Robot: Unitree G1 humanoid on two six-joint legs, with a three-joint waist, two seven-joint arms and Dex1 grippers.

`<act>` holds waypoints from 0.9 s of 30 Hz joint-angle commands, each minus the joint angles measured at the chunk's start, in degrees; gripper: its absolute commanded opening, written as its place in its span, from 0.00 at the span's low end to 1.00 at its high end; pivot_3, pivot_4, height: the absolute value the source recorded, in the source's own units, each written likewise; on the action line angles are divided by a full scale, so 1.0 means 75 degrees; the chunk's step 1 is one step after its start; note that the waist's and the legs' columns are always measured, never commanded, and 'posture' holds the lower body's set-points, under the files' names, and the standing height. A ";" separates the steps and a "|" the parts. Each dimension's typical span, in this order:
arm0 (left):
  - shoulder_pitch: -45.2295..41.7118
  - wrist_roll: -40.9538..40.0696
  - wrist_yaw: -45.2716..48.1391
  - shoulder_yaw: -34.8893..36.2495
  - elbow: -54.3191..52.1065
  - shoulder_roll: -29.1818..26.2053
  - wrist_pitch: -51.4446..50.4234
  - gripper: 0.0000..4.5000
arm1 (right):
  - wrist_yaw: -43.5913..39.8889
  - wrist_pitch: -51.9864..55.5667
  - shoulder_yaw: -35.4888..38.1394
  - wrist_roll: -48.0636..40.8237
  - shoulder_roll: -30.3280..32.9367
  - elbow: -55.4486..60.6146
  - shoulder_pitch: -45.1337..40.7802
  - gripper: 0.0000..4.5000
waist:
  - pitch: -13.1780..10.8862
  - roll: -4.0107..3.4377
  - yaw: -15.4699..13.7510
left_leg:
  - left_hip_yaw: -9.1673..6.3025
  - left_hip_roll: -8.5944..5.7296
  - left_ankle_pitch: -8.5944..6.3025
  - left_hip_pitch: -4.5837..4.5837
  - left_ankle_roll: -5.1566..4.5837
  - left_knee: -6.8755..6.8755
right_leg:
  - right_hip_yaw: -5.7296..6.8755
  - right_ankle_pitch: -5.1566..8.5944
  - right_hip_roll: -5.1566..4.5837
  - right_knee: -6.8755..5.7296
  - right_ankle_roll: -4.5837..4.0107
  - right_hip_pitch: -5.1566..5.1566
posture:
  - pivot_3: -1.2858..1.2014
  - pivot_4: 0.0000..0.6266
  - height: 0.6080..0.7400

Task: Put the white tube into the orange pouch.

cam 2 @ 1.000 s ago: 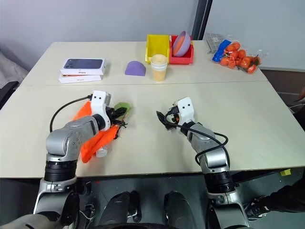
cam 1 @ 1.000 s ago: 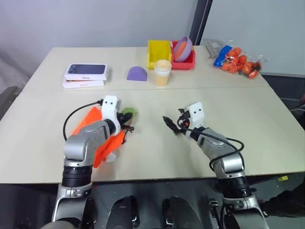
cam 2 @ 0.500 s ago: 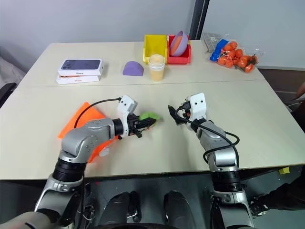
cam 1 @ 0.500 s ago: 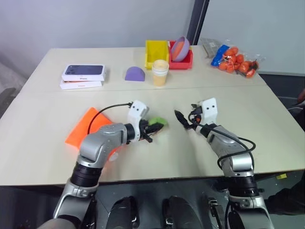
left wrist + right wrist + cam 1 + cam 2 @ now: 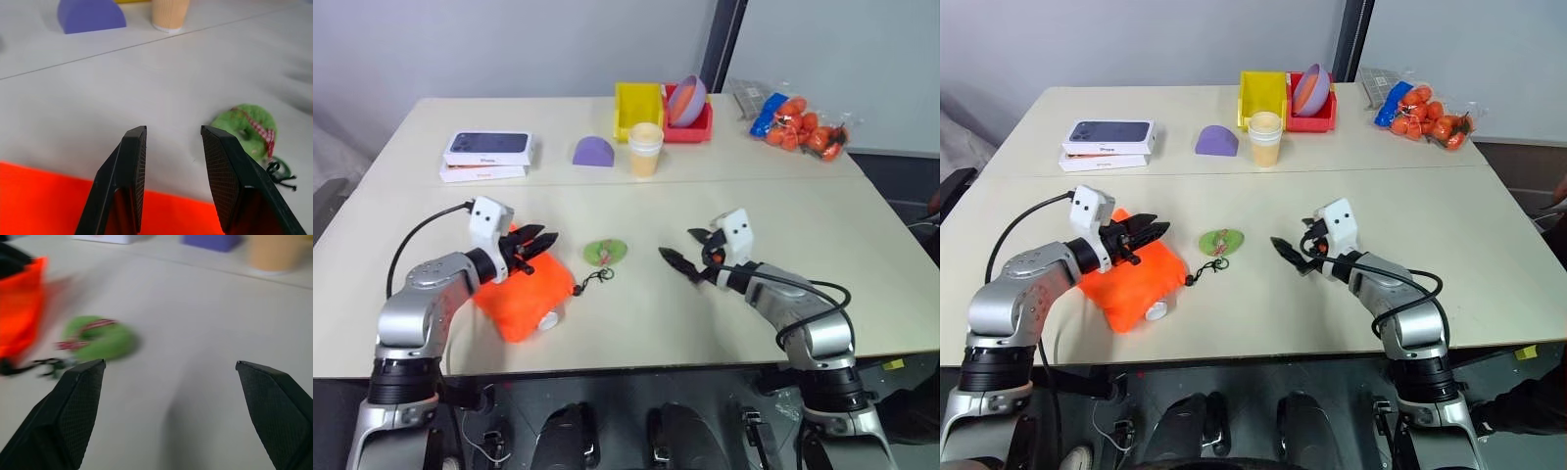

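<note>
Head views are showing the left gripper (image 5: pixel 530 242) hanging over the orange pouch (image 5: pixel 524 299) with its fingers parted and empty — half a second ago it was stretched out at the green charm (image 5: pixel 606 252), which is now lying free on the table (image 5: pixel 636 323) at the end of the cord. The right gripper (image 5: pixel 690 253) is waiting spread wide, holding nothing. The white tube (image 5: pixel 548 320) is showing just its cap at the pouch's near edge, so it looks nearly stowed — tucking it fully in likely remains.

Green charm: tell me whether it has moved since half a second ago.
Yes. The green charm now lies flat on the table, apart from the left end effector, nearer the orange pouch.
</note>
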State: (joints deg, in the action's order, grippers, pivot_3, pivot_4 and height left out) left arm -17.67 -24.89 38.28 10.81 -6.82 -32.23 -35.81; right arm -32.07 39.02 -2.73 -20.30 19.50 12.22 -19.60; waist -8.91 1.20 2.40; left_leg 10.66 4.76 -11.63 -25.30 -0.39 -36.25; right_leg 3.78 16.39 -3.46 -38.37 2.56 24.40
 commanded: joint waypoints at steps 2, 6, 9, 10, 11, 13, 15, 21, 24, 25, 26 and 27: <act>0.0209 -0.0005 0.0123 0.0480 -0.0013 -0.0265 0.0551 0.41 | 0.0586 0.0389 -0.0356 0.0036 -0.0686 -0.0129 -0.0573 0.99 | 0.0000 0.0000 0.0028 | 0.0001 0.0001 0.0000 0.0000 0.0000 0.0000 | 0.0000 0.0000 0.0000 -0.0002 -0.0001 0.0002 | 0.52 0.24 1.00; 0.0503 0.0074 0.0309 0.0401 -0.0065 -0.0445 0.0826 0.41 | 0.1166 0.0480 -0.0434 0.0232 -0.1338 -0.0802 -0.0947 0.99 | 0.0001 0.0001 -0.0003 | 0.0001 0.0003 0.0001 0.0000 0.0002 0.0000 | 0.0002 0.0000 0.0001 -0.0003 -0.0001 0.0003 | 0.52 0.24 1.00; 0.0748 -0.0063 0.0453 0.0453 -0.0229 -0.0490 0.0904 0.41 | 0.1505 0.0484 -0.0429 0.0329 -0.1789 -0.1475 -0.1233 0.99 | 0.0002 0.0003 -0.0001 | 0.0006 -0.0002 0.0000 -0.0007 0.0002 -0.0001 | 0.0004 0.0000 -0.0007 0.0003 -0.0001 0.0004 | 0.52 0.24 1.00; 0.0826 -0.0139 0.0519 0.0492 -0.0277 -0.0511 0.0886 0.41 | 0.1575 0.0475 -0.0494 0.0398 -0.1906 -0.1697 -0.1331 0.99 | 0.0002 0.0003 0.0006 | 0.0008 -0.0002 0.0000 -0.0007 0.0002 -0.0001 | 0.0003 -0.0001 -0.0008 0.0004 -0.0001 0.0004 | 0.52 0.24 1.00; 0.0893 -0.0197 0.0592 0.0518 -0.0325 -0.0539 0.0867 0.41 | 0.1607 0.0454 -0.0560 0.0451 -0.1993 -0.1874 -0.1406 0.99 | 0.0002 0.0003 0.0012 | 0.0009 -0.0002 0.0000 -0.0007 0.0002 -0.0001 | 0.0003 -0.0001 -0.0008 0.0004 -0.0001 0.0004 | 0.52 0.24 1.00; 0.1007 -0.0292 0.0708 0.0555 -0.0435 -0.0600 0.0841 0.41 | 0.1599 0.0436 -0.0689 0.0547 -0.2098 -0.2104 -0.1495 0.99 | 0.0002 0.0003 0.0017 | 0.0008 -0.0002 0.0000 -0.0006 0.0003 0.0001 | 0.0004 -0.0001 -0.0008 0.0003 -0.0001 0.0006 | 0.52 0.24 1.00; 0.1086 -0.0405 0.0763 0.0599 -0.0495 -0.0663 0.0754 0.41 | 0.1585 0.0440 -0.0729 0.0568 -0.2221 -0.2251 -0.1549 0.93 | 0.0002 0.0003 0.0024 | 0.0009 -0.0001 0.0000 -0.0005 0.0003 0.0001 | 0.0003 -0.0001 -0.0008 0.0001 -0.0001 0.0006 | 0.52 0.24 1.00; 0.1318 -0.0464 0.0727 0.0716 -0.0547 -0.0790 0.0759 0.41 | 0.1473 0.0312 -0.0912 0.0684 -0.2298 -0.2296 -0.1534 0.34 | 0.0003 0.0004 0.0036 | 0.0008 0.0001 -0.0001 -0.0004 0.0003 0.0004 | 0.0003 -0.0001 -0.0006 0.0001 -0.0001 0.0007 | 0.52 0.24 1.00; 0.1399 -0.0489 0.0681 0.0788 -0.0598 -0.0798 0.0750 0.41 | 0.1404 0.0267 -0.0910 0.0681 -0.2193 -0.2071 -0.1442 0.01 | 0.0003 0.0004 0.0026 | 0.0009 0.0001 -0.0001 -0.0004 0.0004 0.0004 | 0.0003 -0.0001 -0.0007 0.0001 -0.0001 0.0007 | 0.52 0.24 1.00; 0.1412 -0.0499 0.0665 0.0796 -0.0618 -0.0798 0.0743 0.41 | 0.1390 0.0227 -0.0852 0.0669 -0.2138 -0.1945 -0.1396 0.01 | 0.0003 0.0004 0.0016 | 0.0008 0.0001 -0.0001 -0.0005 0.0004 0.0003 | 0.0003 -0.0001 -0.0007 0.0001 -0.0001 0.0007 | 0.52 0.24 1.00; 0.1398 -0.0515 0.0651 0.0791 -0.0618 -0.0793 0.0727 0.41 | 0.1369 0.0154 -0.0730 0.0627 -0.2070 -0.1767 -0.1341 0.01 | 0.0003 0.0004 0.0009 | 0.0008 0.0000 -0.0001 -0.0005 0.0004 0.0003 | 0.0003 -0.0001 -0.0009 0.0001 -0.0001 0.0007 | 0.52 0.24 1.00; 0.1373 -0.0530 0.0639 0.0774 -0.0621 -0.0784 0.0712 0.41 | 0.1351 0.0094 -0.0596 0.0573 -0.2003 -0.1588 -0.1289 0.01 | 0.0003 0.0004 0.0008 | 0.0008 0.0000 -0.0002 -0.0006 0.0005 0.0003 | 0.0004 -0.0001 -0.0010 0.0001 -0.0001 0.0007 | 0.52 0.24 1.00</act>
State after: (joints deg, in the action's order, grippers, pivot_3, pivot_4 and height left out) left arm -6.94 -28.01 43.29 14.91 -9.27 -37.37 -30.72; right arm -21.55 41.24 -9.12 -15.07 3.72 -3.70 -29.17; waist -8.89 1.23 2.46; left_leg 10.73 4.75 -11.65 -25.35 -0.36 -36.23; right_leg 3.81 16.39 -3.55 -38.36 2.55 24.45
